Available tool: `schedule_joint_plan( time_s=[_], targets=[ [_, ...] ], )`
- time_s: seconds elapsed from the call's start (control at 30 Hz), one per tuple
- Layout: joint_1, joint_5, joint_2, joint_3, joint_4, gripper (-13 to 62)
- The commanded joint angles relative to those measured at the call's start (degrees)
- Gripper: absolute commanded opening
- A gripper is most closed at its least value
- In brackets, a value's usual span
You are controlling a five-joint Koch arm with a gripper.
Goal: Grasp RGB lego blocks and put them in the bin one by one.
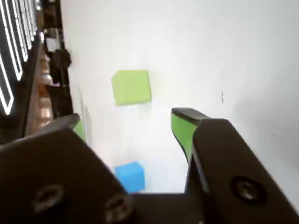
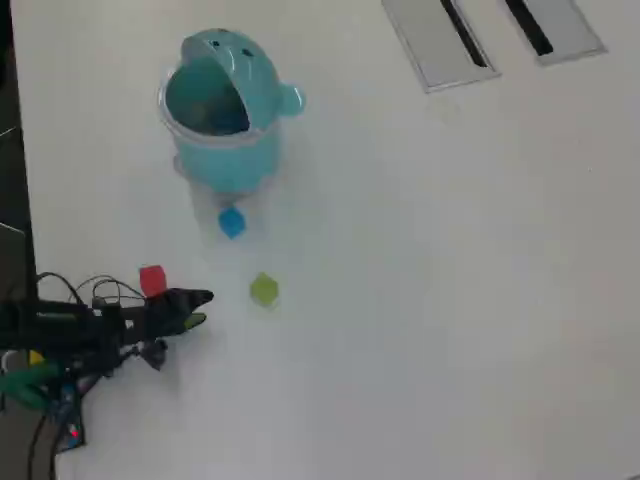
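Observation:
In the overhead view my gripper (image 2: 203, 308) points right, low over the white table at the lower left. The red block (image 2: 152, 279) lies just behind its jaws, and the yellow-green block (image 2: 264, 290) rests a short way ahead of the tips. The blue block (image 2: 231, 222) sits in front of the light-teal bin (image 2: 225, 165), whose lid is flipped back. In the wrist view the gripper (image 1: 130, 116) is open with nothing held. There the yellow-green block (image 1: 131, 87) lies beyond the green-padded fingers (image 1: 183, 129), and the blue block (image 1: 130, 176) shows low between the jaws.
Two flat grey slotted panels (image 2: 440, 40) (image 2: 555, 25) lie at the table's far right. The arm's body and cables (image 2: 70, 325) occupy the lower left by the table's left edge. A dark structure (image 1: 18, 70) lines the left side of the wrist view.

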Motion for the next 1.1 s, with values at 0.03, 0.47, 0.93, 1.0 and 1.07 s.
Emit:
schedule_joint_plan(
  time_s=[0.03,0.47,0.93,1.0,1.07],
  targets=[
    [-0.7,0.4,1.1,4.0,-5.0,34.5],
    [0.8,-16.6,3.8,4.0,-18.4,33.7],
    [-2.3,-45.1,4.3,1.8,-29.3,32.9],
    [-3.3,-46.8,4.4,1.7,-29.3,32.9],
    [-4.7,-47.4,4.4,1.7,-29.3,31.9]
  ],
)
